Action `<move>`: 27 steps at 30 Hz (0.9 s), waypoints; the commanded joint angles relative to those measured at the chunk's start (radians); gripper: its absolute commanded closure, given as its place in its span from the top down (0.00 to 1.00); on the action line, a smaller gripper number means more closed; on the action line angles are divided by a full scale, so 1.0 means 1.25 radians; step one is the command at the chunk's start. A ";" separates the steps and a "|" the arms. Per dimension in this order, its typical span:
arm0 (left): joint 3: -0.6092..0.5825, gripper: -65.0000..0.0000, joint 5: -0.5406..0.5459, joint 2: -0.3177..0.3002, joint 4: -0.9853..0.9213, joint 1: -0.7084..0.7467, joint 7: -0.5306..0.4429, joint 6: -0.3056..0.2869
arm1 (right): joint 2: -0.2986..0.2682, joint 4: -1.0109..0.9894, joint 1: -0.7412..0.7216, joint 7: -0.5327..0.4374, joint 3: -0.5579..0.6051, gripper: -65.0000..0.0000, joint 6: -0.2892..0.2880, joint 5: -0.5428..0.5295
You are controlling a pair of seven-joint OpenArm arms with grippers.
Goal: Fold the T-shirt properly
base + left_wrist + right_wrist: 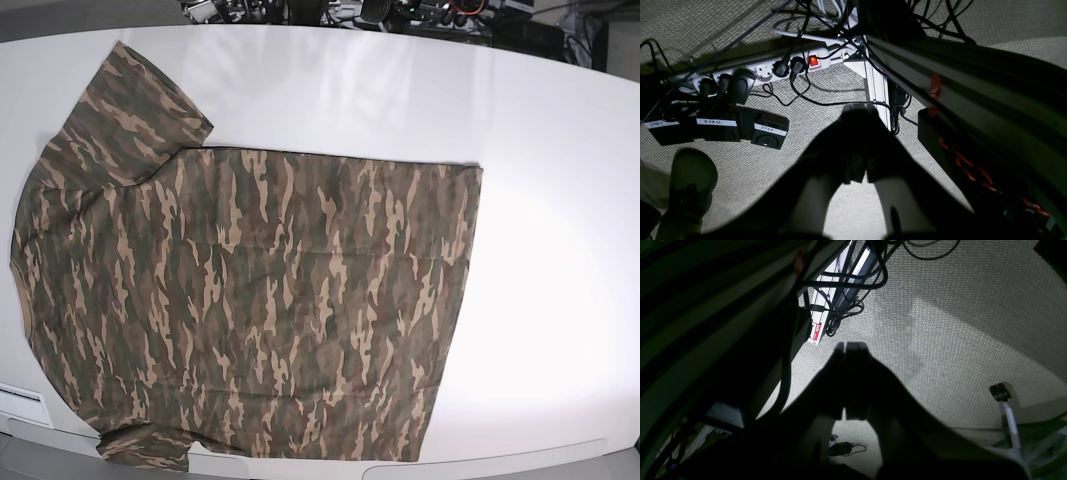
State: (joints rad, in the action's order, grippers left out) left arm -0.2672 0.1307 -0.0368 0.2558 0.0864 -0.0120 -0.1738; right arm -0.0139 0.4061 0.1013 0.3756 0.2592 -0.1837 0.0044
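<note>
The camouflage T-shirt [260, 300] lies spread flat on the white table [540, 200] in the base view. Its collar end is at the left, one sleeve [130, 100] points to the far left corner and the hem runs down the right. Neither arm appears in that view. Both wrist views look down at the carpeted floor beside the table frame. My left gripper [858, 110] is a dark silhouette with its jaws pressed together on nothing. My right gripper [849, 347] looks the same, shut and empty. The shirt shows in neither wrist view.
Under the left wrist lie a white power strip [773, 68], black pedals labelled START, ZERO, STOP [720, 128], a shoe [690, 180], loose cables and an aluminium frame leg [877, 90]. A chair caster [1000, 393] stands on the carpet in the right wrist view.
</note>
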 commanded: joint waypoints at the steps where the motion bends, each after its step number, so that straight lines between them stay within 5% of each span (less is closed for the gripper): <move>1: 0.000 0.00 0.000 -0.001 0.005 0.002 -0.011 -0.011 | 0.000 0.007 -0.003 0.006 -0.002 0.00 -0.003 0.003; 27: 0.000 0.00 -0.003 -0.002 0.006 0.002 0.000 -0.032 | 0.000 0.007 -0.003 0.013 -0.002 0.00 -0.012 0.004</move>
State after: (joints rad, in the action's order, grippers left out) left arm -0.2672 0.1303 -0.0368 0.2558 0.0864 -0.0078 -0.2031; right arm -0.0139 0.4068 0.1013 0.3828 0.2592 -0.1936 0.0044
